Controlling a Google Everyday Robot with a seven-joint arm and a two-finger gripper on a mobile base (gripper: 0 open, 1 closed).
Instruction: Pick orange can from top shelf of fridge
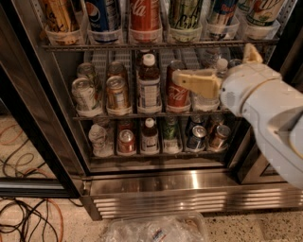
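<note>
The amber-orange drink can (59,16) is standing at the upper left of the frame, on the grey wire top shelf (156,46) of the stainless-steel glass-door fridge (180,184). It is sitting in a clear plastic lane holder, probably to keep the rows straight. Right of it, a blue can (104,13) is showing Pepsi lettering and a red can (144,14) Coca-Cola script. The tan gripper (196,82) is hovering right of centre, before the middle wire rack (142,115), well below the target. It is released, not clenched.
</note>
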